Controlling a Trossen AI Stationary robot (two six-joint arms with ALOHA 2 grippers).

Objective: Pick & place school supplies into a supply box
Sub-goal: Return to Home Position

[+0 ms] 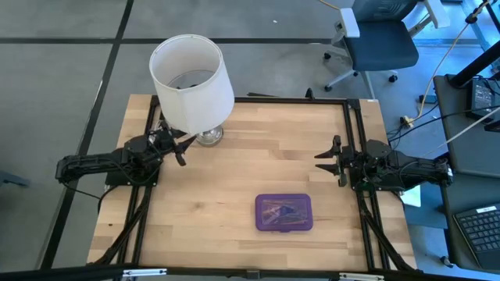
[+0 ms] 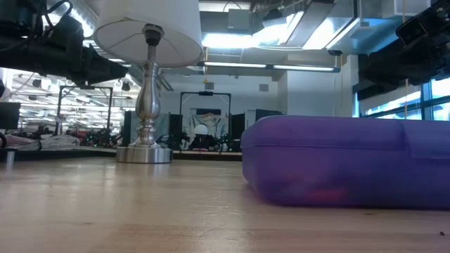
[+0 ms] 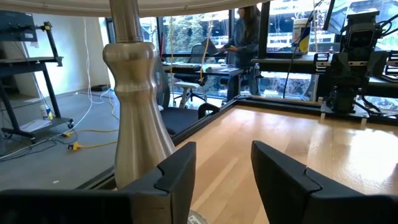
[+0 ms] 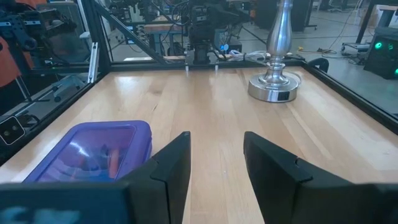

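Pale wooden planks form the table. From above, the supply box lies shut on it with its long axis running left to right. A strip of bare wood separates the box from the table's front edge. Beyond the box's right end, toward the far side and near but apart, the right gripper points inward across the table. The left gripper sits well apart from the box, off its far left, just beside the lamp. The right arm is plainly the nearer of the two to the box.

At table height the box fills the right foreground with its lid down on the lower half. The lamp's base stands well behind the box to its left, with bare wood between them.

The left wrist camera shows that gripper's fingers spread with nothing between them. The lamp's stem stands close alongside one finger. Drawing home probably means backing straight away from the stem rather than swinging toward it.

The right wrist camera shows its fingers parted and empty. The box lies ahead but off to one side of their line, and the school supplies show only as blurred blue and orange shapes through the lid. With open wood directly ahead, this arm looks free to fold back without touching the box.
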